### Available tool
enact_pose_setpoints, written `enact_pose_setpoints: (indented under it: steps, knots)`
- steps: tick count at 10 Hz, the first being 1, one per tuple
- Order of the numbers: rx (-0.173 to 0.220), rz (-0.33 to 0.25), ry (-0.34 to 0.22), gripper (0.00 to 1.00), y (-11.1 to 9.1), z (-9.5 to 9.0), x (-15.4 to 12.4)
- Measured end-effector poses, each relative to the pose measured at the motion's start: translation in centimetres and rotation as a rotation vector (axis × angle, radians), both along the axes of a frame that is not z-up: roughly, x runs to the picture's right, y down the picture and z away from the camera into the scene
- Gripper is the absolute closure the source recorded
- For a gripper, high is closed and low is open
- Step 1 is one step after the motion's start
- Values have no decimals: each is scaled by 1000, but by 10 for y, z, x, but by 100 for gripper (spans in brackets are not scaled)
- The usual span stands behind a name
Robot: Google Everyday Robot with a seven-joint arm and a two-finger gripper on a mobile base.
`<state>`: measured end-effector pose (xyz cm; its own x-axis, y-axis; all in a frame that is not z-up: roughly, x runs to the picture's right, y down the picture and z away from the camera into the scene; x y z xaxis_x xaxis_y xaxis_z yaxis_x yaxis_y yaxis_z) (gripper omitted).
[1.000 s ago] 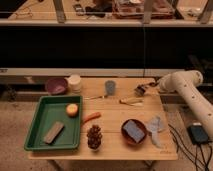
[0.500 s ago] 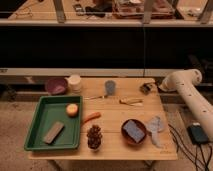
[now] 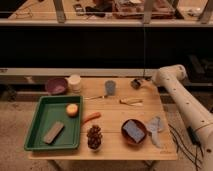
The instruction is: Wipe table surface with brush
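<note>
The table surface (image 3: 112, 111) is a large top of light tan wood planks. A small brush with a light wooden handle (image 3: 130, 101) lies on it right of the middle. My gripper (image 3: 136, 83) hangs at the end of the white arm (image 3: 177, 95), low over the table's back right part. It is behind the brush and apart from it, and right of a grey cup (image 3: 110, 87). I see nothing held in it.
A green tray (image 3: 37, 135) at the left holds an orange fruit (image 3: 72, 109) and a grey block (image 3: 53, 132). A purple bowl (image 3: 56, 85), a white cup (image 3: 75, 81), a carrot (image 3: 91, 117), a pine cone (image 3: 94, 136), a brown bowl with a blue sponge (image 3: 134, 131) and a grey cloth (image 3: 154, 125) stand around.
The gripper has shifted a little left and toward the table's back edge. The objects on the table have not moved.
</note>
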<state>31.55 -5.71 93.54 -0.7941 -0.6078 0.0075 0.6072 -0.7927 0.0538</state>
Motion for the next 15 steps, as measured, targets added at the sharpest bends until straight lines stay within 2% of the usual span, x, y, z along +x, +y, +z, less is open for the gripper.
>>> enact_pose_setpoints:
  steps: [2,4,5,7,9,11,13,15]
  knots:
    - [16,-41,-51,100,-2,-11,-19]
    - [19,-73,-96,100,11,-30,-23]
    - [14,-84,-108,100,21,-40,-19]
    - [-1,-103,-94,100,35,-51,3]
    - [-13,-97,-62,100,37,-50,26]
    - [-23,-82,11,100,36,-44,63]
    - [-33,-42,56,100,25,-27,84]
    - [-40,-22,75,100,14,-7,86]
